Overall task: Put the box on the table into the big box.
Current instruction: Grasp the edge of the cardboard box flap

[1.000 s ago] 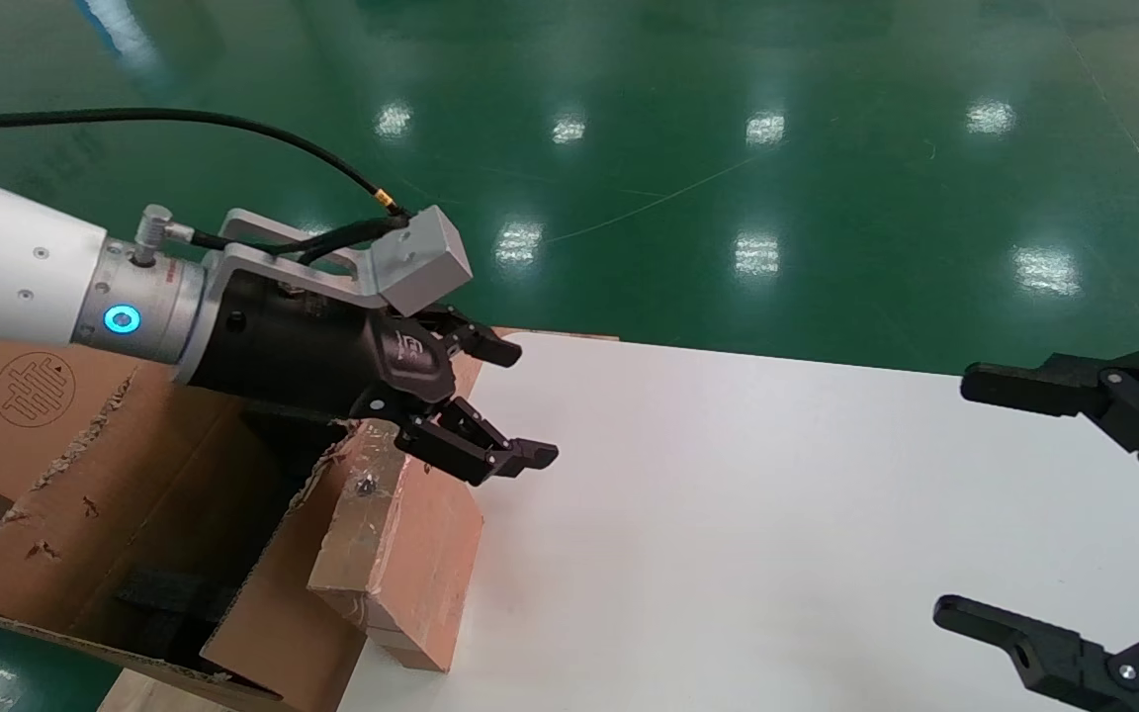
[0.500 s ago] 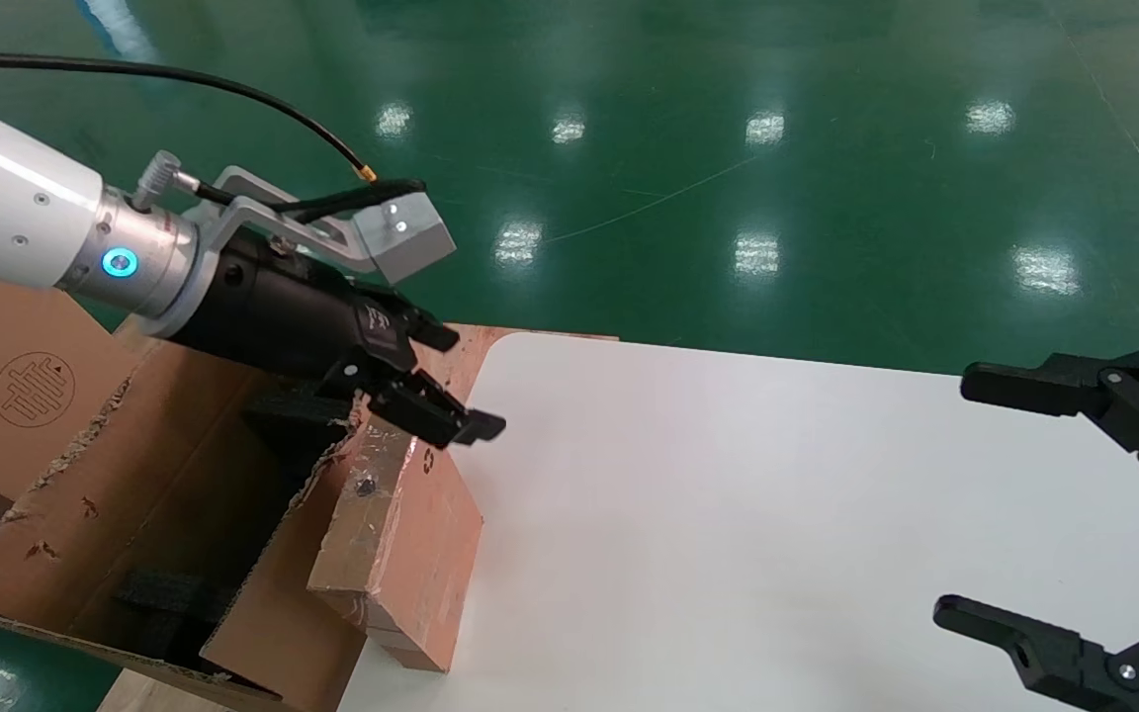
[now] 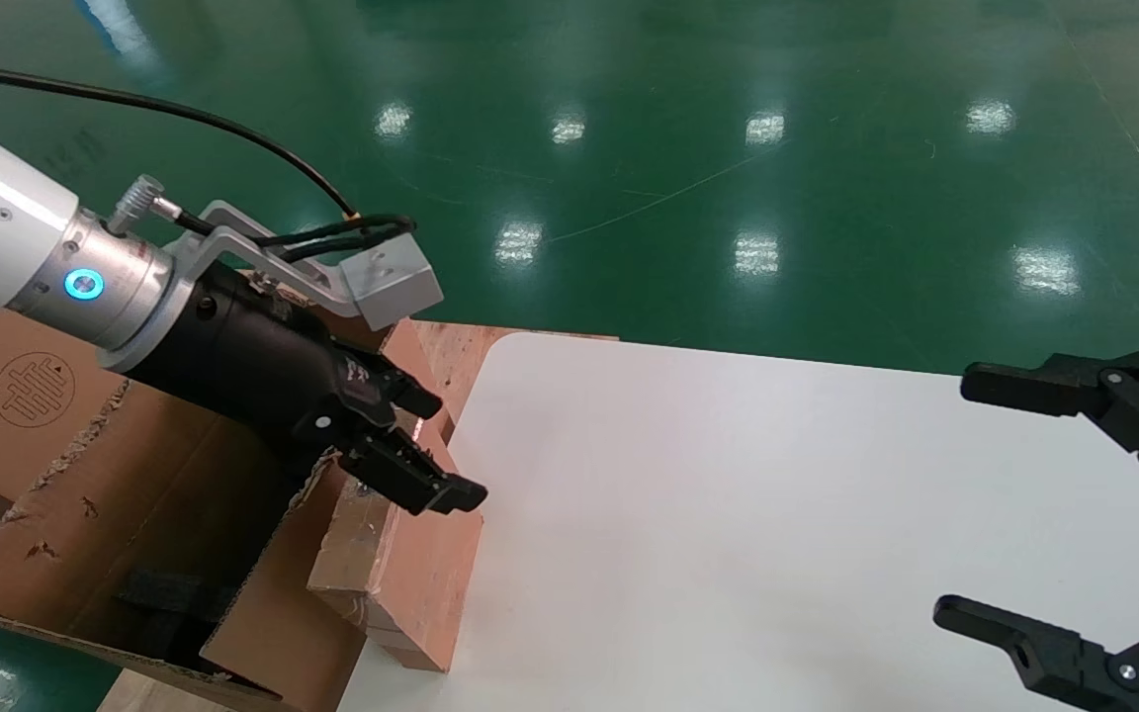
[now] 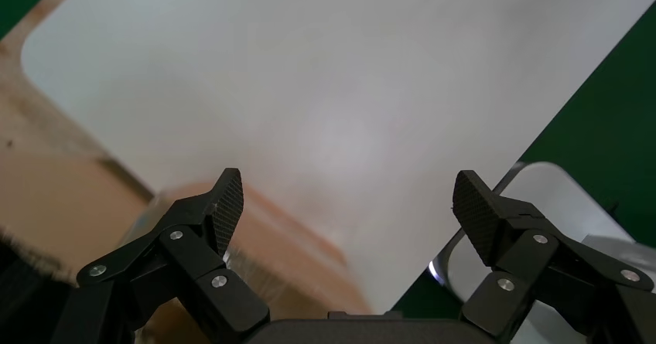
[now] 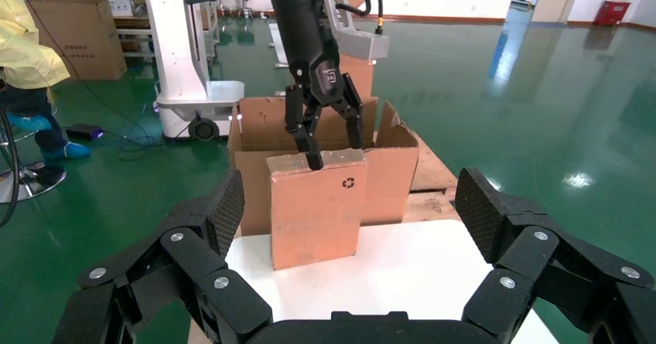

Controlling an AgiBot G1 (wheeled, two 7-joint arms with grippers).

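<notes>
Item 1, my left pincer: black, jointed, spread wide with nothing between the fingers. It sits at the top of the box, one finger over the face toward the tabletop, the other toward the big box. I cannot tell whether either finger touches cardboard.

Item 2, the box: small, sealed, brown cardboard, a flat rectangular slab stood on end and tilted. Its upper part leans against the big box's near wall; its lower edge rests on the tabletop at the left margin. A strip of glossy clear tape runs along the top seam. A tiny dark recycling mark shows on the broad face in the right wrist view. Not yet inside the big box.

Item 3, the big box: large corrugated carton, open-topped, flaps ragged and torn, round maze-like logo on one flap, black foam strips within. It stands just beside the tabletop.

Item 4, the tabletop: flat, smooth, matte white, rounded corner.

Item 5, my right pincer: black, fingers splayed apart, idle above the tabletop's right side, well apart from both boxes.

Step in hand, by my judgement: taking hold of the box at its upper end. The next move calls for closing squarely across its thin sides, then lifting it clear of the torn wall edge and lowering it inside. The glossy tape may prove slippery.
</notes>
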